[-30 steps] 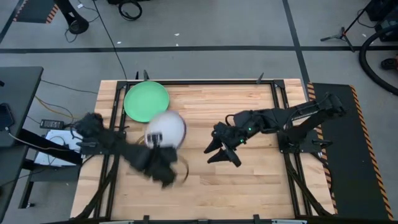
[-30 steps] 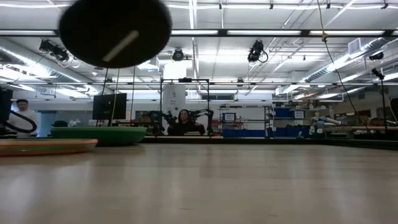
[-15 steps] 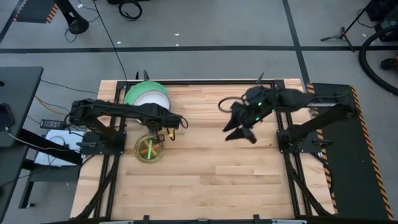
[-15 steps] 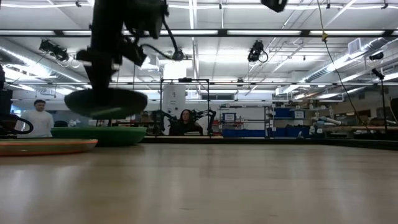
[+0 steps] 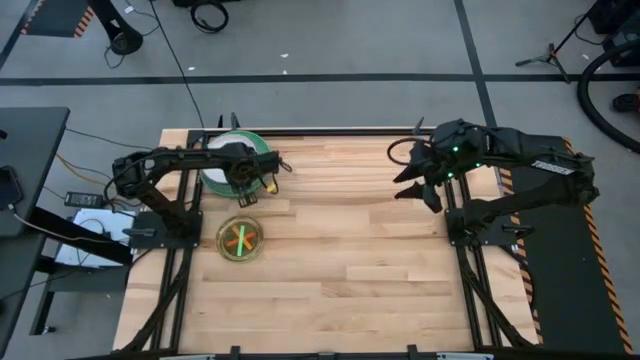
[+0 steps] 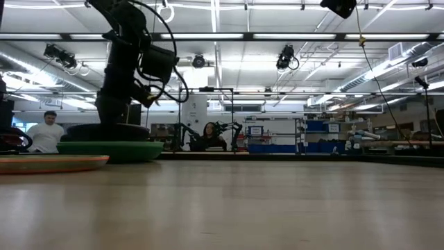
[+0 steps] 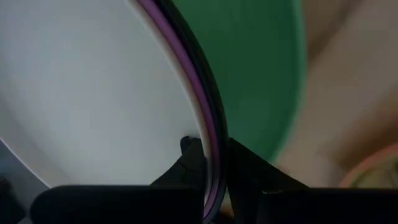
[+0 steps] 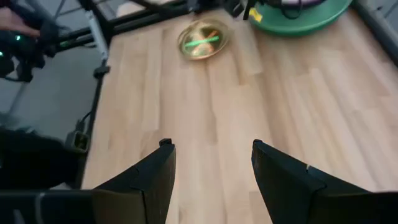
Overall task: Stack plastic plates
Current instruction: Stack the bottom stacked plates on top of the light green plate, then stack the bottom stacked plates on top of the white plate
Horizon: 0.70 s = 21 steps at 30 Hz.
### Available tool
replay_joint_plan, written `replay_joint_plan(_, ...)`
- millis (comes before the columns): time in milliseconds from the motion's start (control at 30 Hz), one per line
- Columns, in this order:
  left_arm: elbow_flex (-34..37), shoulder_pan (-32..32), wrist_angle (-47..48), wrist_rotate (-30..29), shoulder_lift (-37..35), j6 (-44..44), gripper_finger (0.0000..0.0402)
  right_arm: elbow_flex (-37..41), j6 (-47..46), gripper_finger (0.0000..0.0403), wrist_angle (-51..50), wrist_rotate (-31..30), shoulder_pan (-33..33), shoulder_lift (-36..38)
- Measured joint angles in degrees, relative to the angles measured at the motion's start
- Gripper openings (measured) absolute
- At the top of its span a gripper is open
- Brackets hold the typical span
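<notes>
While left hand (image 7: pixel 211 174) clamps white plate (image 7: pixel 93 93) edge, purple rim (image 7: pixel 202 112) mostly hidden, right hand (image 8: pixel 211 168) apart.

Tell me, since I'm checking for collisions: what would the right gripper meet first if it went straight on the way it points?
Probably bare table. The open right gripper points down across empty wood; the small plates and green plate lie farther on, though depth is unclear.

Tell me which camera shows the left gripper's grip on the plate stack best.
The left wrist view: the left gripper pinches the rims of the white plate and purple plate over the green plate. The high view shows arm and white plate only; the low view shows edge-on plates; the right wrist view shows them far off.
</notes>
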State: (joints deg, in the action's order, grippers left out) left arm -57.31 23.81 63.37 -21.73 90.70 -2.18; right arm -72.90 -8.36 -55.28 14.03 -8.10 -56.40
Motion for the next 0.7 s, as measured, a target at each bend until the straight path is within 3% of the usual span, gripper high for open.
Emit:
replay_joint_plan(167,1.05,4.41,-3.84,-0.04,0.0,2.76,0.0048,0.0,-0.27,0.022,1.58,-4.0,-1.05,0.85)
replay_joint_plan(400,2.64,7.94,-7.2,4.54,0.0,2.44,0.006,0.03,5.67,0.0226,2.25,-2.73,-3.46,-0.92)
replay_joint_plan(700,2.64,7.59,-12.79,5.24,0.0,-3.2,0.0141,0.04,9.04,0.0227,2.78,-2.48,-5.9,-3.63)
